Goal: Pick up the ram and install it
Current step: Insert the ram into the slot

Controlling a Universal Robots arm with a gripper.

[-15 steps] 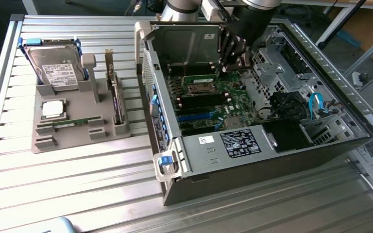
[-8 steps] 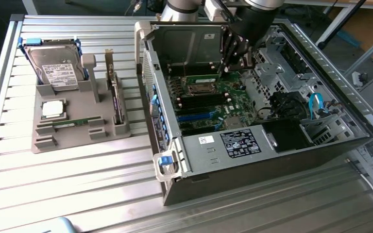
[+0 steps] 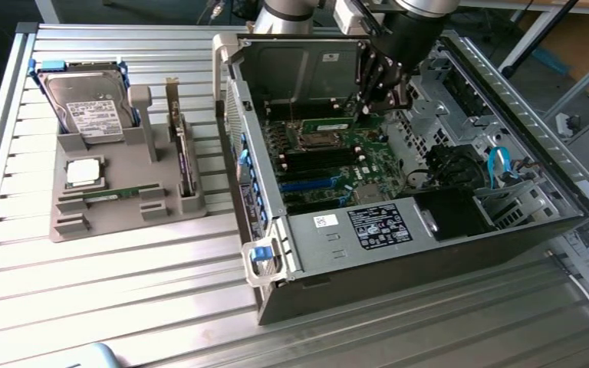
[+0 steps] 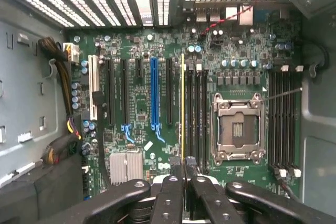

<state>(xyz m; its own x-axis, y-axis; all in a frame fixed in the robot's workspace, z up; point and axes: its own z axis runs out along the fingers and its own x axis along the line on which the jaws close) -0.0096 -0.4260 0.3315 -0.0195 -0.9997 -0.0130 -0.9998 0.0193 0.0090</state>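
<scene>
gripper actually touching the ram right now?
Touching. In the wrist view the gripper is shut on the ram: the stick shows edge-on as a thin strip, with a fingertip against each side and no gap.

A robotics lab or workshop: a slatted aluminium surface (image 3: 120, 291) carries an opened PC case (image 3: 428, 238) and, nearer its edge on the exterior view's left, a grey jig (image 3: 120, 218) racking a hard drive (image 3: 85, 107) and a chip (image 3: 83, 172). The pincer (image 4: 182, 163) of a robot arm (image 3: 417, 23) hangs inside the case.
</scene>
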